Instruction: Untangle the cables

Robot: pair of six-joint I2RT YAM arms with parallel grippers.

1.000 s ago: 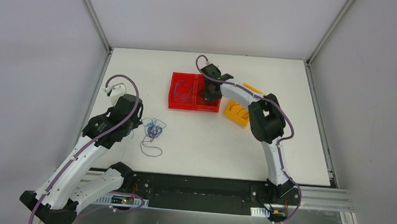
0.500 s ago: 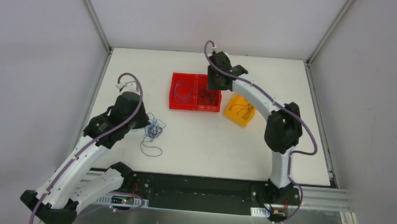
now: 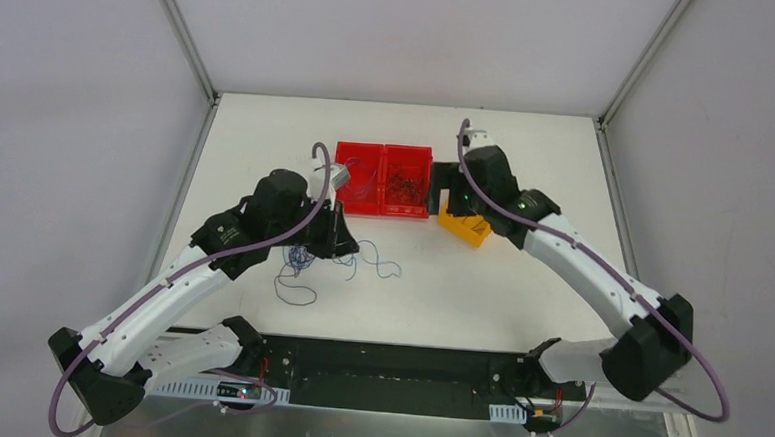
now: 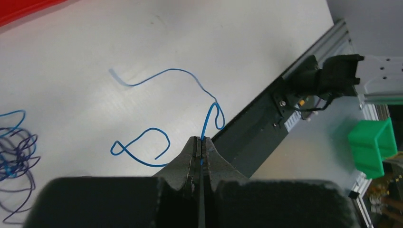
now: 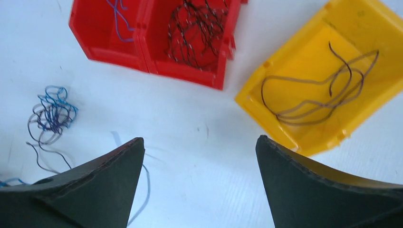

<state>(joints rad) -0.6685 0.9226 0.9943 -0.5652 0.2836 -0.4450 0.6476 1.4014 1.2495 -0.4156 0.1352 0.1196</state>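
The cables lie as a small tangle [image 3: 299, 259] of blue and dark wires on the white table; the same tangle [image 5: 50, 116] shows at the left of the right wrist view. One blue cable [image 4: 164, 72] hangs apart from it in loose loops. My left gripper [image 4: 202, 140] is shut on that blue cable, just right of the tangle [image 4: 16, 154]. In the top view the left gripper [image 3: 347, 238] sits below the red bins. My right gripper [image 5: 199, 140] hangs open and empty above the table, between the red and yellow bins [image 3: 443, 181].
Two joined red bins [image 3: 404, 211] stand mid-table; the left one holds blue wires [image 5: 116, 12], the right dark wires [image 5: 197, 28]. A yellow bin [image 5: 266, 102] with brown wires sits to their right. A green bin [image 4: 373, 142] lies beyond the table's near rail.
My left gripper moved right, away from the tangle, drawing a blue cable out with it. The right gripper left the red bin, swung right and opened.
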